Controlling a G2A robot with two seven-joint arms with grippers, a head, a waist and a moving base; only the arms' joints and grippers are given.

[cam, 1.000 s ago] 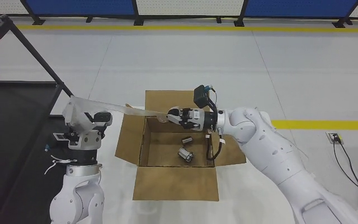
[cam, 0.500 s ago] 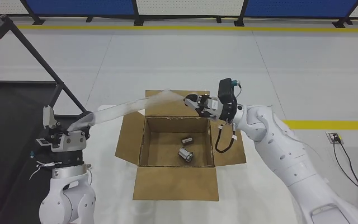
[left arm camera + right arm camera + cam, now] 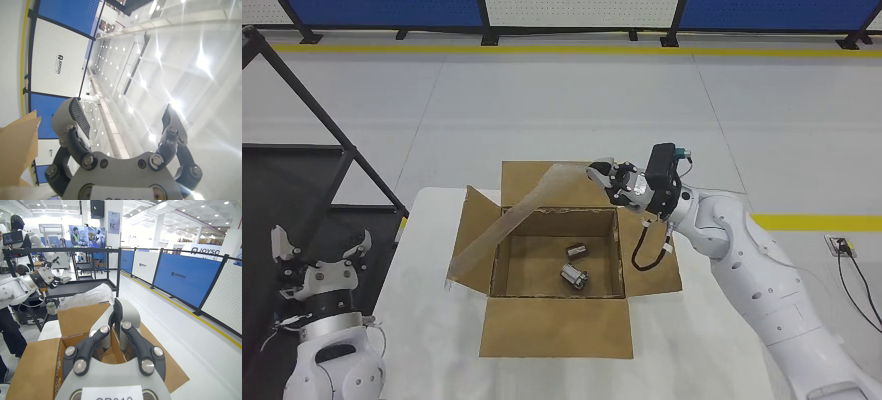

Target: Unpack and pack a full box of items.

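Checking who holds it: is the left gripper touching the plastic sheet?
Apart. The top view shows the open left gripper off to one side, bare tabletop between it and the plastic sheet.

Industrial hall, looks like a fenced robot test cell on a factory floor. Pale glossy floor (image 3: 542,110) with a yellow line (image 3: 542,48) marking the bay. Blue and white pegboard partition panels (image 3: 187,275) on black feet close it off. Black metal rack (image 3: 85,287) close by. High ceiling with rows of spotlights (image 3: 202,206), white columns (image 3: 160,228), big wall screen (image 3: 87,237), cartons (image 3: 207,240) stacked far back.
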